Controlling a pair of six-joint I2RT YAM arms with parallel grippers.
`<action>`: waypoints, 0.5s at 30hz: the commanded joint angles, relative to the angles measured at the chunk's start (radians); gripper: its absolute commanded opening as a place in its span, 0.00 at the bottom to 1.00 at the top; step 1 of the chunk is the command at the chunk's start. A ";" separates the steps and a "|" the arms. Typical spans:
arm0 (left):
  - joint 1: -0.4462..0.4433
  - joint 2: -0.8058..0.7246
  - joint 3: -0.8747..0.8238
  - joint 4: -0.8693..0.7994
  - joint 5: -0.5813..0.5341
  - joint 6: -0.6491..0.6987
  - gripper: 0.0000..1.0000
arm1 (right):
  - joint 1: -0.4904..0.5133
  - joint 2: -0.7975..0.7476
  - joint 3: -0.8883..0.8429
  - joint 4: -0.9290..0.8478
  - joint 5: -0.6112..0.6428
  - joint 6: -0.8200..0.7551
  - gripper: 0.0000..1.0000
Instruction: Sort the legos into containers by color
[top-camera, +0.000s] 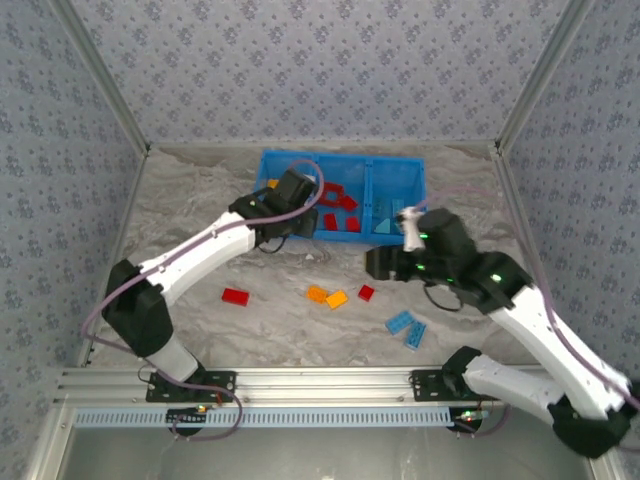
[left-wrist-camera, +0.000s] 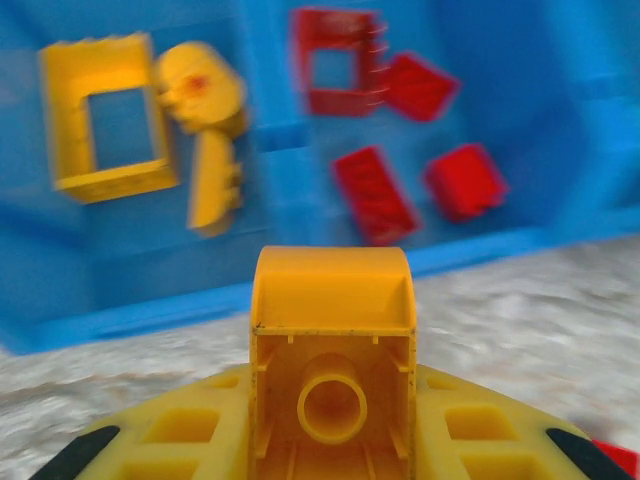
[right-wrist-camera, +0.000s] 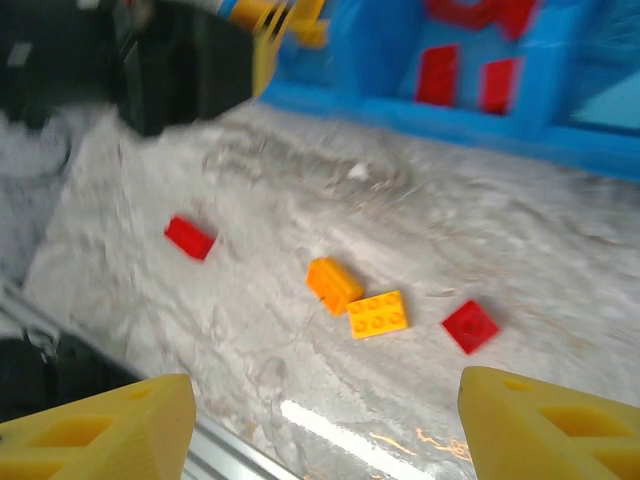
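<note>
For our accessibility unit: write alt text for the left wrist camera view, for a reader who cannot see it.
An orange-yellow brick, hollow underside toward the camera, is gripped between the left arm's yellow fingers. Beyond lies the blue bin, yellow pieces in one compartment and red bricks in the next.

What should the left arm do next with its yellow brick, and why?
Probably ease it forward over the compartment holding yellow pieces, then let go: the brick sits between the jaws, just short of the bin.
</note>
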 joint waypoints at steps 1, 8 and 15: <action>0.062 0.110 0.090 -0.117 -0.049 -0.002 0.26 | 0.083 0.087 0.016 0.149 0.099 -0.012 0.72; 0.158 0.335 0.280 -0.226 -0.121 -0.049 0.25 | 0.140 0.205 -0.001 0.299 0.122 0.010 0.72; 0.166 0.507 0.426 -0.305 -0.222 -0.057 0.26 | 0.156 0.255 -0.005 0.345 0.119 0.020 0.72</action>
